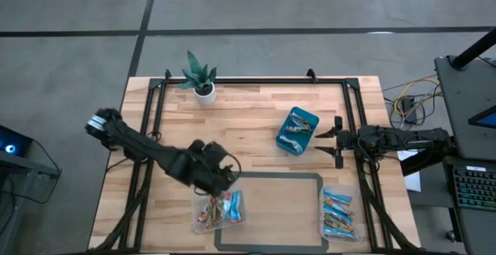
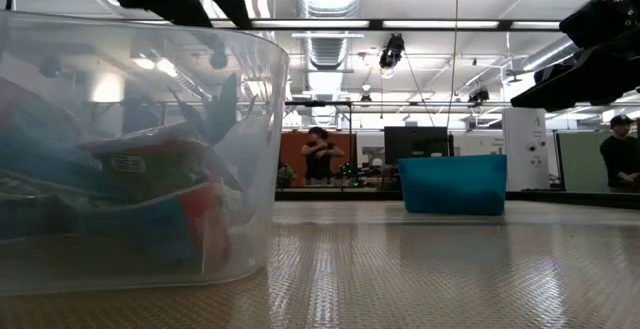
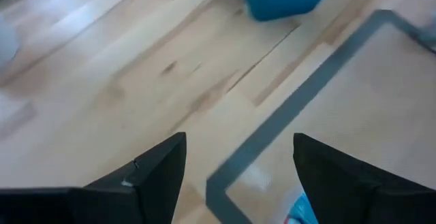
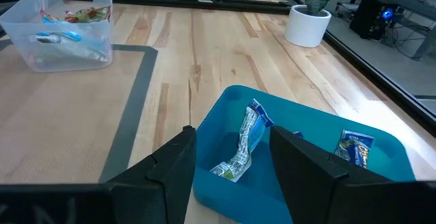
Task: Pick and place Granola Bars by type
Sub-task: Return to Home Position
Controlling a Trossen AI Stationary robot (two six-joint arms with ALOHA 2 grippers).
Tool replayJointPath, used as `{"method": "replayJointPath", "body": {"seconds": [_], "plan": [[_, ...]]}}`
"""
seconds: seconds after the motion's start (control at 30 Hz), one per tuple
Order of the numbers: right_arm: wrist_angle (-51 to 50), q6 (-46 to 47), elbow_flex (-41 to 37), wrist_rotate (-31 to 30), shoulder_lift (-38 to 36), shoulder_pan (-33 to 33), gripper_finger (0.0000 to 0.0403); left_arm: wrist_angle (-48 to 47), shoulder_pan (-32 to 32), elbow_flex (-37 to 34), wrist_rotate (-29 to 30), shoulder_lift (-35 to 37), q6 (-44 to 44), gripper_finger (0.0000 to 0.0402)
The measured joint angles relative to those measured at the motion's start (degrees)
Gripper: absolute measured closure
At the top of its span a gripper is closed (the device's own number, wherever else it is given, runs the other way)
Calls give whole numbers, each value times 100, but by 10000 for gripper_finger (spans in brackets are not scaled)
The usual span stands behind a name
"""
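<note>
Pale wood planks form the table [image 1: 256,108], with a grey tape [image 1: 325,179] rectangle marked on the side away from the plant [image 1: 203,80]. No bar lies loose inside it.

The red bars [image 1: 211,210], with some blue wrapping among them, lie jumbled in the left tub [image 1: 195,218], their long axes roughly across the tape's near line. Blue bars [image 1: 339,212] fill the right tub [image 1: 324,225], and silvery bars [image 4: 242,146] lie in the teal bin [image 1: 284,125].

The left hand [image 1: 226,176] hangs just beside the left tub, on its plant side, so the red bars lie below and slightly past its fingertips. Its fingers are spread wide and carry nothing; between them the left wrist view shows bare wood, a tape corner and a bit of wrapper.

The right hand [image 1: 322,142] waits at the table's right edge, pointing at the bin, its fingers also parted and empty.

Sorting looks finished. What remains for the left arm, the nearer one to that tub, is probably a lift clear of the tub's rim and a pull back towards its own side.
</note>
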State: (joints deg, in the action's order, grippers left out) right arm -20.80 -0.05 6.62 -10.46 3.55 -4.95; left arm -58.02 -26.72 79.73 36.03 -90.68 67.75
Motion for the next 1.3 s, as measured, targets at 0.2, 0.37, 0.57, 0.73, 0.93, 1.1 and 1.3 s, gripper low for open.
{"method": "replayJointPath", "body": {"seconds": [0.2, 0.37, 0.57, 0.73, 0.93, 1.1, 1.3], "plan": [[2, 0, 0, 0, 0, -1, 227, 1656, 188, -1411, -104, 1167, -1715, 151], [1, 0, 0, 0, -2, -2, 227, 2051, 236, -2235, -103, 1940, -2361, 151], [2, 0, 0, 0, -2, 0, 227, 2400, 263, -3126, -106, 2863, -3088, 151], [1, 0, 0, 0, -4, 0, 227, 3271, 265, -4158, -103, 3738, -3644, 151], [0, 0, 0, 0, -4, -1, 227, 4030, 265, -5383, -111, 4861, -3537, 151], [0, 0, 0, 0, -4, 0, 227, 4031, 265, -6115, -111, 5680, -2813, 152], [0, 0, 0, 0, -4, -1, 227, 4006, 262, -6637, -415, 6444, -2361, 152]]}}
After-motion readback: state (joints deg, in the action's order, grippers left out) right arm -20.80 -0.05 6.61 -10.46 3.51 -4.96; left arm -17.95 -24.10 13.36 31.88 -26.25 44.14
